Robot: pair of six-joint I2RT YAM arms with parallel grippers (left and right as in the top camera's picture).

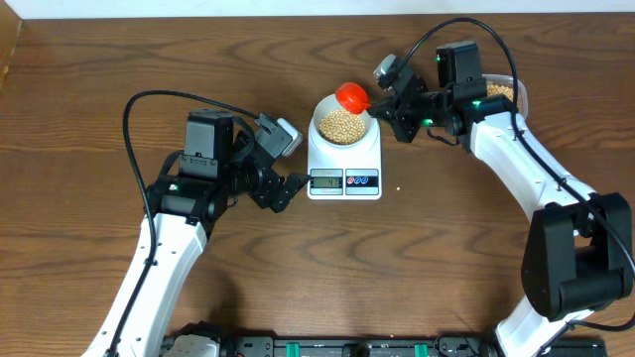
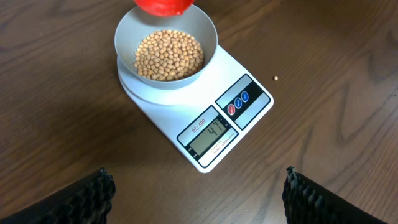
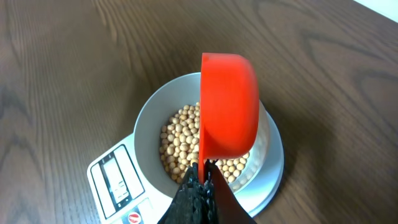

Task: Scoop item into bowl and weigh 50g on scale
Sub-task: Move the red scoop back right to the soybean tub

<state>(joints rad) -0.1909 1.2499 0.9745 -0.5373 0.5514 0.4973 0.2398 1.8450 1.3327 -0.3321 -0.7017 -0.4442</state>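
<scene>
The pale bowl stands on the white scale at the table's middle, holding a heap of tan beans. In the left wrist view the scale's display reads 47. My right gripper is shut on the handle of a red scoop, which is tipped on its side just above the beans and over the bowl's far right rim. The scoop shows no beans inside. My left gripper stands open and holds nothing, well above the wood just front-left of the scale.
A clear tub with more beans sits at the back right, partly behind the right arm. One stray bean lies on the wood to the right of the scale. Cables loop over both arms.
</scene>
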